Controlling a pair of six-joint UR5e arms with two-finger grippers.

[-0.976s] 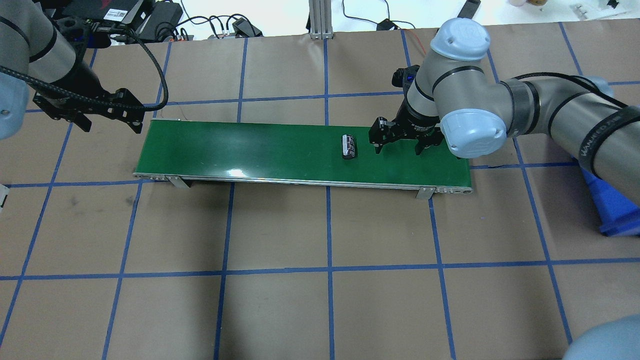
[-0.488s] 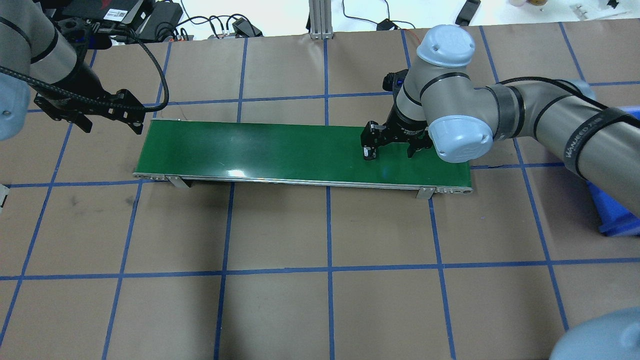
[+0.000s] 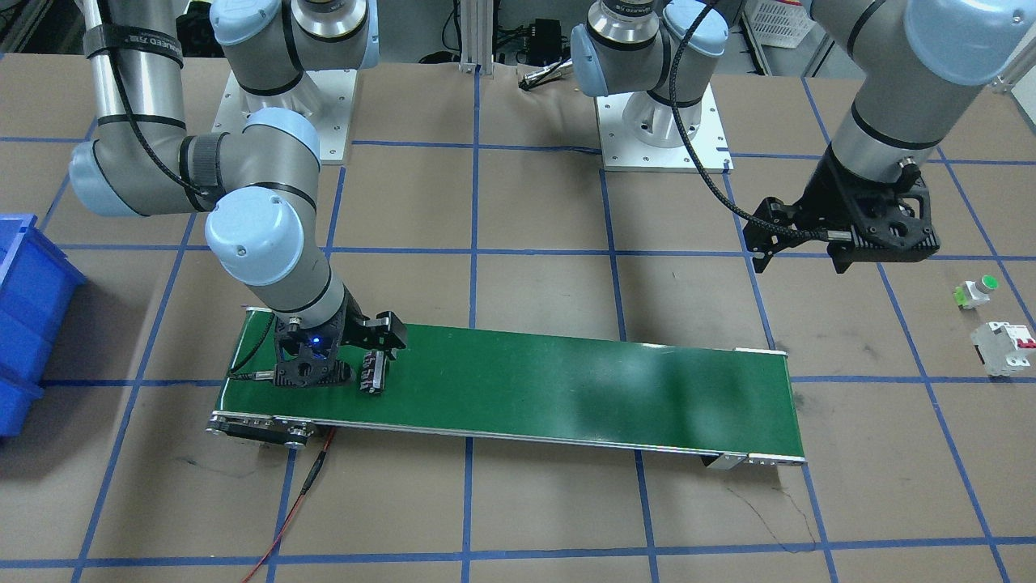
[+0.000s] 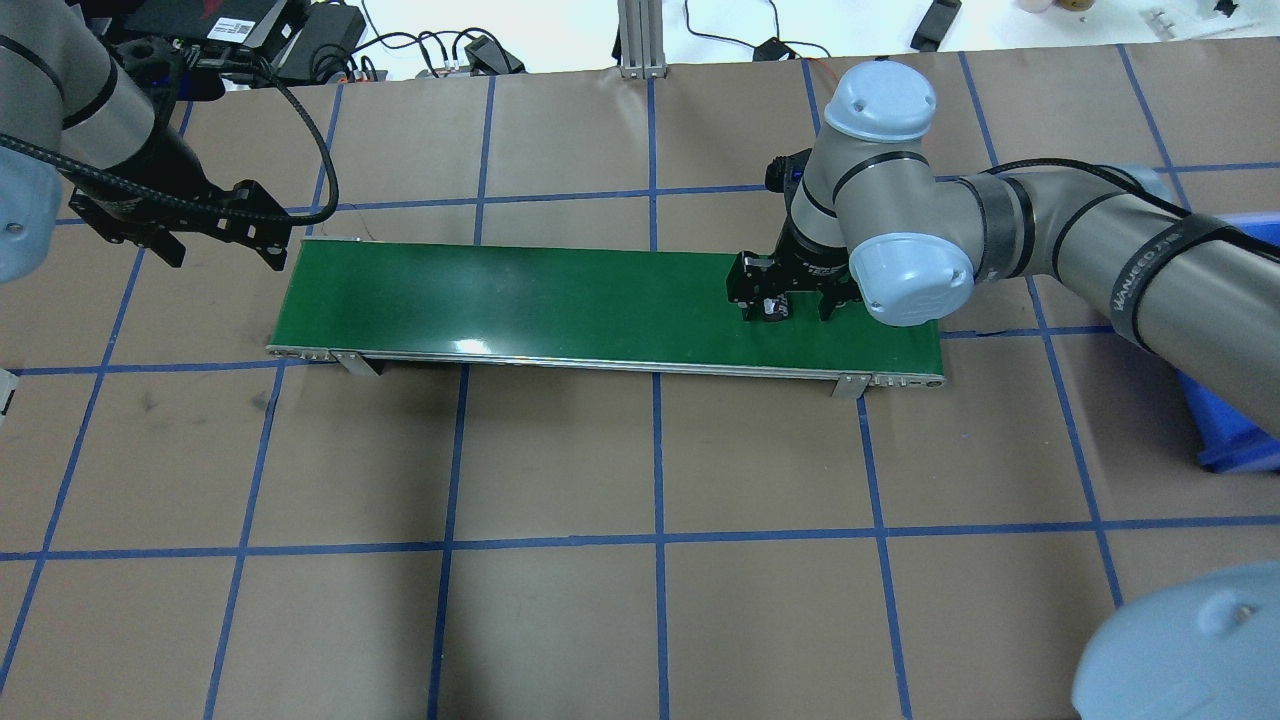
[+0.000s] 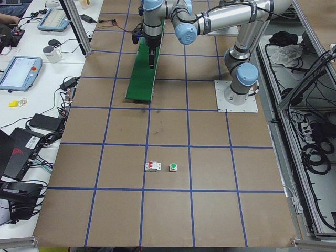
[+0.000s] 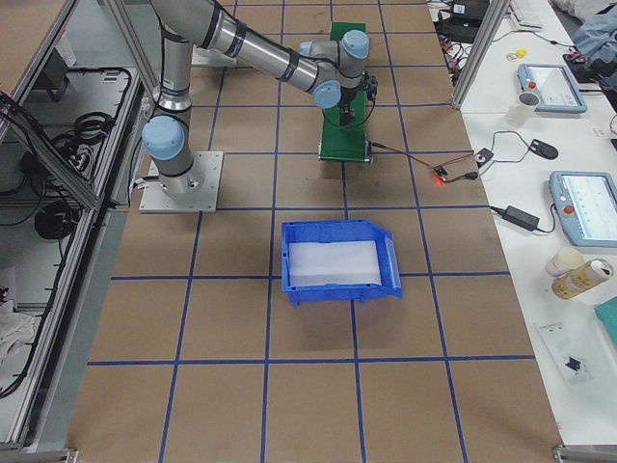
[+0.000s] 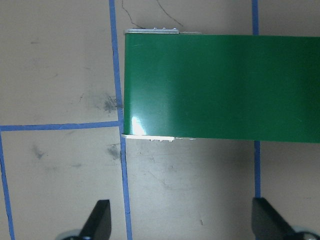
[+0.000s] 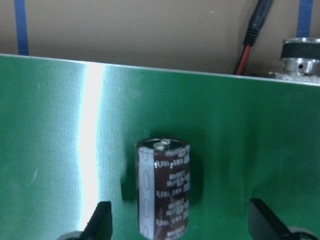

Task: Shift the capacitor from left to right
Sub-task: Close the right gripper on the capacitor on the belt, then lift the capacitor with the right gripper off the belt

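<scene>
At the right end of the belt (image 4: 520, 300), the right gripper (image 4: 788, 305) has slid over the capacitor (image 8: 164, 187), fingers (image 8: 102, 220) spread astride it, unclenched, ready to grab.

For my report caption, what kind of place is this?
Probably a robotics lab: robot arms mounted on a tape-gridded table, a small green conveyor belt, teach pendants on a side bench.
</scene>
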